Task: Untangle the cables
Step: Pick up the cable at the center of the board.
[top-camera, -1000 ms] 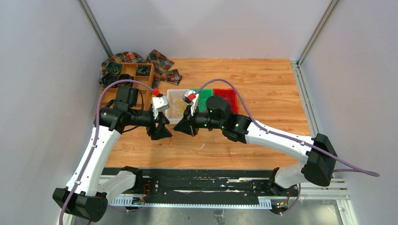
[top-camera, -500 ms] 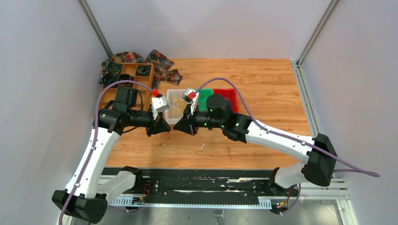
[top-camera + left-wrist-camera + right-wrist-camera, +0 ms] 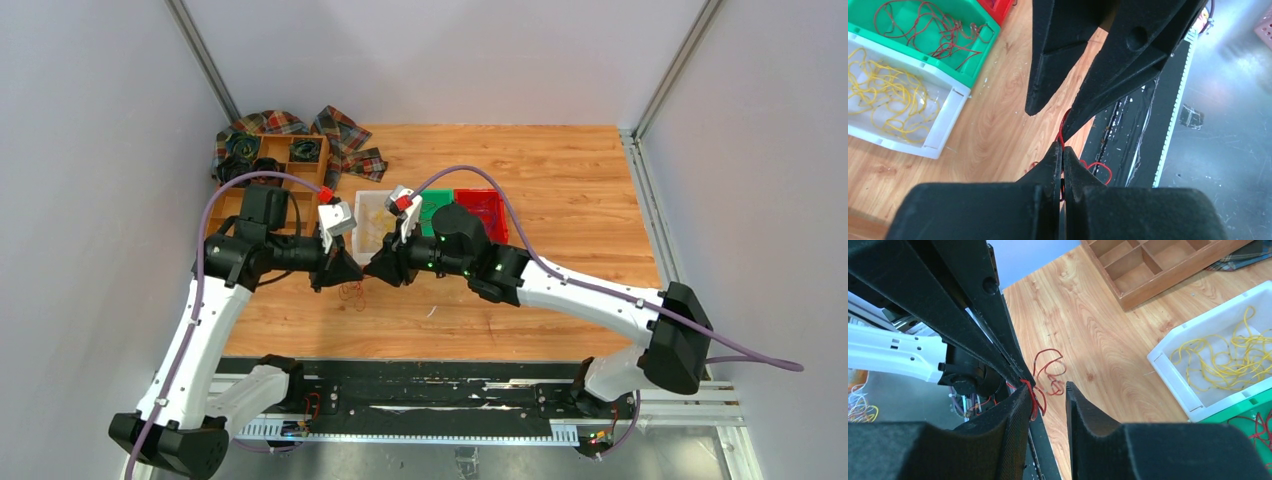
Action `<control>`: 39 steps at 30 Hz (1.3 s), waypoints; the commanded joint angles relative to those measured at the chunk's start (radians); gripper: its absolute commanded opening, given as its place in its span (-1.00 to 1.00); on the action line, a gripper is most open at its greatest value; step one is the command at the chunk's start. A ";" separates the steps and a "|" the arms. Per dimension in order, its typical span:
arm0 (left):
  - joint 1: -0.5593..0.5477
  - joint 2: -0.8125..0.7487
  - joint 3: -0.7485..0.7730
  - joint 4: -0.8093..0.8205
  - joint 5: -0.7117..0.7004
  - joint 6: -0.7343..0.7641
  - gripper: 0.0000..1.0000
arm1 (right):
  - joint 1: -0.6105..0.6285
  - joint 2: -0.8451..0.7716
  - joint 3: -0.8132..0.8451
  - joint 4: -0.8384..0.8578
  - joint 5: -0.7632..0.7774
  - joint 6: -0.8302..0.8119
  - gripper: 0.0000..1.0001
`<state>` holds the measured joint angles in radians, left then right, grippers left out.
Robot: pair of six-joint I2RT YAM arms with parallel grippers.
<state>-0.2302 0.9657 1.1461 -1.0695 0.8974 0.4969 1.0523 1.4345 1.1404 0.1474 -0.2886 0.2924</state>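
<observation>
A thin red cable (image 3: 1064, 119) runs from the closed tips of my left gripper (image 3: 1062, 150), and a loop (image 3: 1102, 167) of it hangs below. In the right wrist view the same red cable (image 3: 1049, 365) curls over the wood and lies against the inner face of one finger (image 3: 1018, 410) of my right gripper (image 3: 1046, 386), whose jaws stand apart. The two grippers meet tip to tip above the table, left (image 3: 350, 279) and right (image 3: 376, 271). A small red tangle (image 3: 351, 293) dangles beneath them.
A white bin (image 3: 362, 205) holds yellow cables (image 3: 888, 100). Beside it a green bin (image 3: 973, 67) holds dark red cables (image 3: 933, 25), then comes a red bin (image 3: 480, 205). A wooden divided tray (image 3: 270, 170) and plaid cloth (image 3: 340, 130) sit back left.
My left gripper has shut on the red cable. My right gripper has opened from shut. Both arms drifted slightly left.
</observation>
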 commanded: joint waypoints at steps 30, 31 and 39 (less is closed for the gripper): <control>0.007 -0.029 0.128 0.014 0.114 -0.155 -0.99 | 0.144 -0.088 -0.080 0.162 0.555 -0.158 -0.43; 0.006 -0.028 0.132 0.014 0.120 -0.158 -0.99 | 0.144 -0.087 -0.080 0.179 0.550 -0.149 -0.41; 0.006 -0.034 0.159 0.016 0.215 -0.181 -0.99 | 0.144 -0.045 -0.102 0.268 0.597 -0.151 -0.31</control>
<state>-0.2195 0.9394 1.2678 -1.0496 1.0286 0.3458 1.2007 1.3693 1.0550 0.3328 0.2638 0.1341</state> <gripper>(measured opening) 0.015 0.333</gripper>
